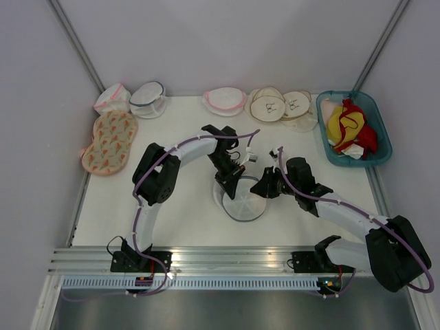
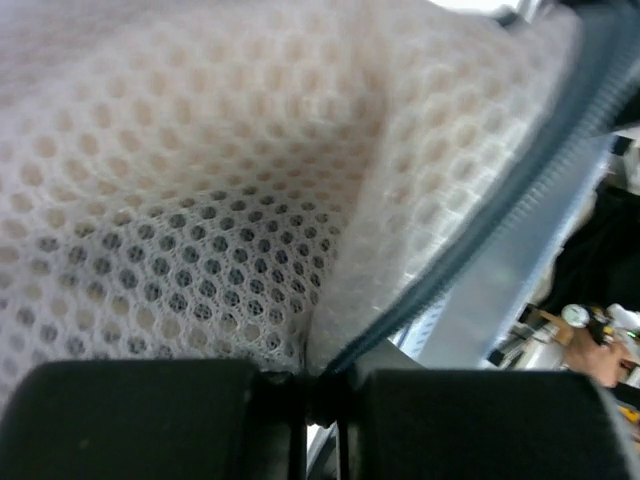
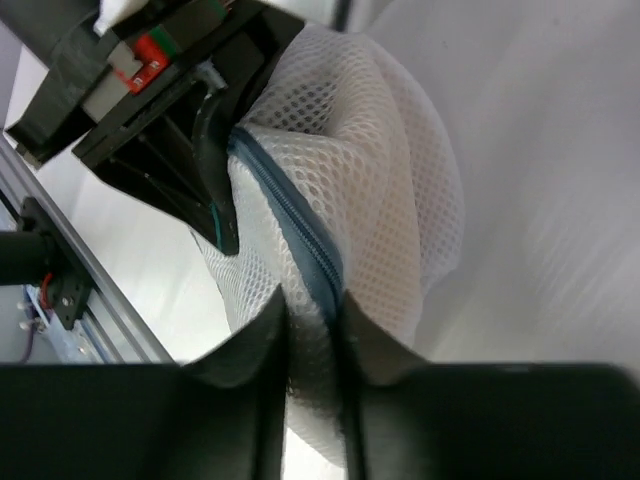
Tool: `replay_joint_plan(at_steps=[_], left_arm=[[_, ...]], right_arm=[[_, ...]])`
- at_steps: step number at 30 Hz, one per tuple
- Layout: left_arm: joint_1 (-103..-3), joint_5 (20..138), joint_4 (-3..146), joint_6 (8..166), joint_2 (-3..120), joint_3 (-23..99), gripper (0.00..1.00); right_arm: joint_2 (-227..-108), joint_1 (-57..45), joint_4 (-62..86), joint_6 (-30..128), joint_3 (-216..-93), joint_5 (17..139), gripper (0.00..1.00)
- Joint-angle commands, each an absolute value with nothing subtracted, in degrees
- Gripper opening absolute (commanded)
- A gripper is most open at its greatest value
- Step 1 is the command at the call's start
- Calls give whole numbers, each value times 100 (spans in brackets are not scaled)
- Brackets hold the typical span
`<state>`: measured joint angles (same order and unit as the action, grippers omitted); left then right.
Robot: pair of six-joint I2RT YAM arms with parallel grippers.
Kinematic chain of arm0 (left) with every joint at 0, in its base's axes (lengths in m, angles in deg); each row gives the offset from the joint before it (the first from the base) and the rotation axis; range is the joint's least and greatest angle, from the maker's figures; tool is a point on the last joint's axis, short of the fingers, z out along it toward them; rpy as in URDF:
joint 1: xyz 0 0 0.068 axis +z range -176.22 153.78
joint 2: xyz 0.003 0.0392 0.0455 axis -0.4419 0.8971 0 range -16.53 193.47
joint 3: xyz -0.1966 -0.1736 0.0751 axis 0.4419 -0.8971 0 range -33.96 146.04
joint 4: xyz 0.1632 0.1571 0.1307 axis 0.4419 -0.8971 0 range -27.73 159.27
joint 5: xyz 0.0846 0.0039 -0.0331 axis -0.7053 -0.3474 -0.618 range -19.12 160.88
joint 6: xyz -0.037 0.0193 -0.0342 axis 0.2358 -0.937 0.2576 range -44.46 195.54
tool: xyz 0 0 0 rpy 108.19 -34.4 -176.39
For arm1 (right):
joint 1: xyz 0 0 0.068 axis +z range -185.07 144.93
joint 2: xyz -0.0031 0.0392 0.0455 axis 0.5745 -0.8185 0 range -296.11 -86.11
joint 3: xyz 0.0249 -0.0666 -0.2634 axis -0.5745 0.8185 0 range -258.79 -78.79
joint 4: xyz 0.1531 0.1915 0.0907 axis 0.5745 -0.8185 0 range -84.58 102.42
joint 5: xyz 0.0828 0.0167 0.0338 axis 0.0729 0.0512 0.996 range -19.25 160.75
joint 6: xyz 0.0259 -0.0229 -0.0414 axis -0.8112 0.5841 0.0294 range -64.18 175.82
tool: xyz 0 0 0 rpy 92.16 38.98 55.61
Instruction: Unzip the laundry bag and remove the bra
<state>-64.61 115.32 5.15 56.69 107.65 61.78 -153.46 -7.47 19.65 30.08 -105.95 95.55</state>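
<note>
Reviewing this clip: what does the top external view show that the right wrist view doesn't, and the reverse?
Only top external: both arms whole, the teal basket of red and yellow garments at the far right, and other mesh bags along the far edge. Only right wrist: the blue-grey zipper running down between the right hand's fingers, which pinch the mesh there. Both: the laundry bag in the middle, with the left hand gripping its other side.
</note>
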Motion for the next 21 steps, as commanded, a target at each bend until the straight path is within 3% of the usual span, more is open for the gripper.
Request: replay_joint_plan(at_steps=[1, 3, 4, 9, 13, 21], left_arm=[[-6507, 10860, 432, 5418, 10855, 6544, 12], [-6498, 10456, 597, 5759, 10802, 6649, 30], [-6490, 9810, 695, 5944, 10767, 6693, 34], [-6183, 7688, 1573, 7750, 10144, 6729, 42], [-6059, 6632, 2573, 8826, 8548, 5959, 44], [-6129, 7684, 4543, 10951, 5391, 3084, 49]], right_arm=[[-15291, -624, 2087, 3077, -10920, 9607, 16], [-15124, -624, 1876, 3086, -11016, 9283, 1], [-15054, -624, 1666, 3060, -11043, 9186, 0], [-14649, -624, 769, 2028, -11333, 7940, 0], [-14491, -624, 496, 421, -11185, 7612, 0], [-13525, -606, 909, -2476, -10016, 6998, 0]])
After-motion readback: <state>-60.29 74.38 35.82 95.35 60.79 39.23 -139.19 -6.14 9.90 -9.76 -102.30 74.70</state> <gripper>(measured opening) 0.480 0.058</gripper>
